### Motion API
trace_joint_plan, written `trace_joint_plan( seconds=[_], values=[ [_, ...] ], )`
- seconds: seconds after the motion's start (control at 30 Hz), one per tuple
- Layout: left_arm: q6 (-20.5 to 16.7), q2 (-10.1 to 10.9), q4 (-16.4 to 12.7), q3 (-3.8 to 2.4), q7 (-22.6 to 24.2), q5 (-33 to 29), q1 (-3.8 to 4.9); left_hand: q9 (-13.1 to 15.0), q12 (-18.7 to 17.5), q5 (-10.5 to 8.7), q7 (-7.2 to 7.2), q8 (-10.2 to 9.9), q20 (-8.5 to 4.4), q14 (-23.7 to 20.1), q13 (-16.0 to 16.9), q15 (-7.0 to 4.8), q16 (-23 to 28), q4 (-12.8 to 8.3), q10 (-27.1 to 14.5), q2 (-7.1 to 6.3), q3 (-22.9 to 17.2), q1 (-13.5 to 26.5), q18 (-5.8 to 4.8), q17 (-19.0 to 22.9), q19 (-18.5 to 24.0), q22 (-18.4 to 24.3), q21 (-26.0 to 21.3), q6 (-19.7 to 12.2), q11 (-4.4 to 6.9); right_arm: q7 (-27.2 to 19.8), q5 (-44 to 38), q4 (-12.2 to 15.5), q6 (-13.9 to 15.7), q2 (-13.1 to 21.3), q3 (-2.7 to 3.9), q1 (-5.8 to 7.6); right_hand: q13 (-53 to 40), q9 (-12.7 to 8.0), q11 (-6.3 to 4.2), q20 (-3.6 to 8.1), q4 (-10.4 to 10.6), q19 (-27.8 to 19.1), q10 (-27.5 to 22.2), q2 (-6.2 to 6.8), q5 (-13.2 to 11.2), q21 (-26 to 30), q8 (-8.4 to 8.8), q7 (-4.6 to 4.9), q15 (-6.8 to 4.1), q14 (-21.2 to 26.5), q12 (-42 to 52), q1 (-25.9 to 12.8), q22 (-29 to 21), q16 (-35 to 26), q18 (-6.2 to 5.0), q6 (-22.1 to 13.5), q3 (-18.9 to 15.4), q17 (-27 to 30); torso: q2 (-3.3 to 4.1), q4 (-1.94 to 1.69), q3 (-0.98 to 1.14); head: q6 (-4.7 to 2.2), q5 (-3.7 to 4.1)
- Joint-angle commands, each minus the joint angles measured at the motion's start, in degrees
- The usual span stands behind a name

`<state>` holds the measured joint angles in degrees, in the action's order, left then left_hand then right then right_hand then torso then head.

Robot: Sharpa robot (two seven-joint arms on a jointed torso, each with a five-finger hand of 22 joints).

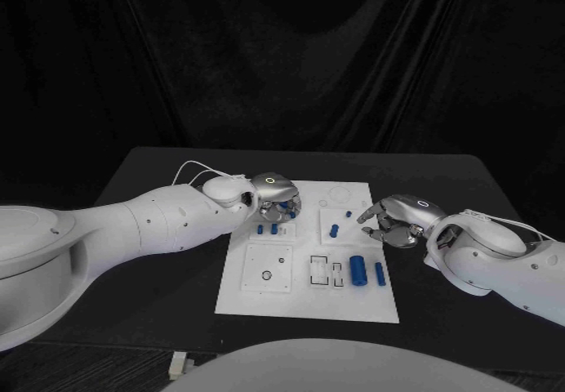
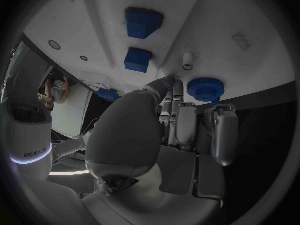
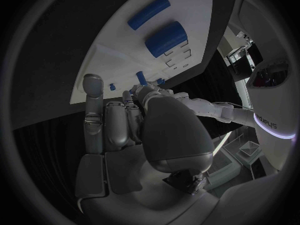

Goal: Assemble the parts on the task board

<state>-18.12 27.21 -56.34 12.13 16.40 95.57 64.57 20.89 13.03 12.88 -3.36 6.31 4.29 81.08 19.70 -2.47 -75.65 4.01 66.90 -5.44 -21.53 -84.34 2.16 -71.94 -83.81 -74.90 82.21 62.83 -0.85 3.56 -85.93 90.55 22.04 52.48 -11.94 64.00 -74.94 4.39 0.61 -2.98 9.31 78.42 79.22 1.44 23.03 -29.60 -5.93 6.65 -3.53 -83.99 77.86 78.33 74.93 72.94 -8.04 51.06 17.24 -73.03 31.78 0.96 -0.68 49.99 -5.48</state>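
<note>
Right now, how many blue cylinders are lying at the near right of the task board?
2: a thick blue cylinder and a thinner blue cylinder to its right, lying side by side. More may be hidden under the robot hands.

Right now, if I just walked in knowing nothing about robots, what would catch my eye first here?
Most likely the white task board in the middle of the black table, dotted with small blue parts. A fat blue cylinder and a thinner one lie side by side near its front right. Two silver hands hover over its far end: the left hand above a blue gear, the right hand beside small upright blue pegs.
</note>
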Motion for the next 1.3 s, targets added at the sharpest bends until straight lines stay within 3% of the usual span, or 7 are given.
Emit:
trace_joint_plan(
  seconds=[0.03, 0.23, 0.53, 0.73, 0.87, 1.03, 1.3],
  values=[
    [-2.4, 0.6, -0.8, -0.03, 1.7, 0.1, -0.12, 0.4, -0.7, 0.72, -0.68, 0.9, -0.41, 0.3, -0.7, -0.35, 0.2, -0.6, 1.0, 0.71, 0.1, 0.5, -0.20, 0.3, -0.6, -12.5, 0.3, 1.8, 0.04, 0.3, -0.1, 0.1, 0.2, 0.1, 0.02, -0.13, -0.3, -0.1, 0.02, 0.03, 0.0, -0.1, -0.1, 0.19, 0.3, 0.2, 0.12, 0.01, 0.28, -1.9, -0.3, -0.2, 3.1, -0.3, -0.74, 0.4, 0.3, 0.0, 0.01, -0.08, -0.01, 0.01, 0.05],
    [-2.9, 3.6, -3.9, -0.04, 0.7, -0.2, 0.19, -0.2, -2.7, 0.16, -1.25, -0.1, -0.38, 0.2, -2.3, -0.11, 1.0, -0.8, 0.9, 0.42, 0.1, 1.1, -0.20, 1.3, -0.6, -12.5, 0.2, 1.2, -0.46, 0.4, -0.1, 0.1, 0.1, 0.2, 0.02, -0.13, -0.3, -0.1, 0.02, 0.03, 0.0, -0.1, -0.1, 0.19, 0.3, 0.2, 0.12, 0.01, 0.28, -1.9, -0.3, -0.2, 3.1, -0.3, -0.74, 0.4, 0.3, 0.0, -0.04, -0.05, 0.01, 0.01, 0.02],
    [0.0, 8.9, -8.8, -0.04, -0.1, -7.0, 4.74, -1.1, -5.4, -0.65, -1.81, -1.5, -0.19, -0.5, -4.5, 0.22, 2.4, -1.0, 0.7, 0.53, -0.3, 1.3, -0.04, 3.0, -0.1, -12.3, -0.5, 0.6, -1.13, 0.5, 0.0, 0.0, 0.0, 0.2, 0.02, -0.13, -0.2, -0.1, 0.02, 0.02, 0.0, -0.1, -0.1, 0.19, 0.3, 0.4, 0.12, 0.02, 0.28, -1.9, -0.4, -0.2, 3.0, -0.4, -0.76, 0.4, 0.3, 0.2, -0.13, -0.04, 0.02, 0.01, -0.23],
    [2.2, 11.9, -11.3, -0.03, 0.0, -8.3, 6.51, -1.3, -6.4, -0.88, -1.83, -1.7, -0.05, -0.8, -5.3, 0.37, 2.9, -1.1, 0.5, 0.48, -0.4, 1.4, 0.06, 3.5, 0.2, -12.1, -0.9, 0.9, -1.25, 0.6, 0.3, -0.1, 0.0, 0.2, 0.02, -0.12, -0.2, -0.1, 0.02, 0.02, 0.0, -0.1, -0.1, 0.19, 0.3, 0.4, 0.12, 0.02, 0.28, -1.9, -0.4, -0.2, 3.0, -0.4, -0.76, 0.4, 0.3, 0.2, -0.19, -0.16, 0.06, 0.01, -0.07],
    [3.8, 12.5, -11.6, -0.03, 0.2, -8.5, 6.85, -1.4, -6.6, -0.94, -1.84, -1.7, -0.02, -0.9, -5.5, 0.39, 3.0, -1.1, 0.4, 0.41, -0.4, 1.5, 0.08, 3.6, 0.2, -12.1, -1.0, 0.9, -1.28, 0.6, 0.3, -0.1, 0.0, 0.2, 0.02, -0.13, -0.2, -0.1, 0.02, 0.02, 0.0, -0.1, -0.1, 0.19, 0.3, 0.4, 0.12, 0.02, 0.28, -1.9, -0.4, -0.2, 3.0, -0.4, -0.76, 0.4, 0.3, 0.2, -0.10, -0.03, 0.09, 0.01, -0.28],
    [5.3, 12.6, -11.4, -0.01, 0.4, -8.6, 6.88, -1.7, -7.3, -1.01, -1.91, -2.1, 0.06, -1.1, -6.2, 0.47, 3.2, -1.1, 0.2, 0.28, -0.4, 1.6, 0.13, 3.9, 0.4, -12.0, -1.3, 0.7, -1.41, 0.5, 0.3, -0.2, 0.0, 0.1, 0.02, -0.13, -0.2, -0.1, 0.02, 0.02, 0.0, -0.1, -0.1, 0.19, 0.3, 0.4, 0.12, 0.02, 0.28, -1.9, -0.4, -0.2, 3.0, -0.4, -0.76, 0.4, 0.3, 0.2, -0.07, -0.24, 0.09, 0.01, -0.07],
    [5.9, 11.7, -10.2, 0.01, 0.9, -8.7, 5.93, -1.7, -7.5, -0.84, -1.97, -2.1, 0.11, -1.1, -6.4, 0.54, 3.1, -1.3, 0.4, 0.22, -0.6, 1.4, 0.10, 3.8, 0.3, -12.1, -1.2, 0.8, -1.48, 0.4, 0.3, -0.1, 0.0, 0.2, 0.02, -0.25, -0.1, -0.1, 0.03, 0.02, -0.1, -0.1, -0.2, 0.21, 0.3, 0.6, 0.12, 0.03, 0.29, -1.9, -0.4, -0.2, 3.0, -0.5, -0.78, 0.4, 0.4, 0.2, -0.02, -0.25, -0.05, 0.01, -0.15]
  ],
)
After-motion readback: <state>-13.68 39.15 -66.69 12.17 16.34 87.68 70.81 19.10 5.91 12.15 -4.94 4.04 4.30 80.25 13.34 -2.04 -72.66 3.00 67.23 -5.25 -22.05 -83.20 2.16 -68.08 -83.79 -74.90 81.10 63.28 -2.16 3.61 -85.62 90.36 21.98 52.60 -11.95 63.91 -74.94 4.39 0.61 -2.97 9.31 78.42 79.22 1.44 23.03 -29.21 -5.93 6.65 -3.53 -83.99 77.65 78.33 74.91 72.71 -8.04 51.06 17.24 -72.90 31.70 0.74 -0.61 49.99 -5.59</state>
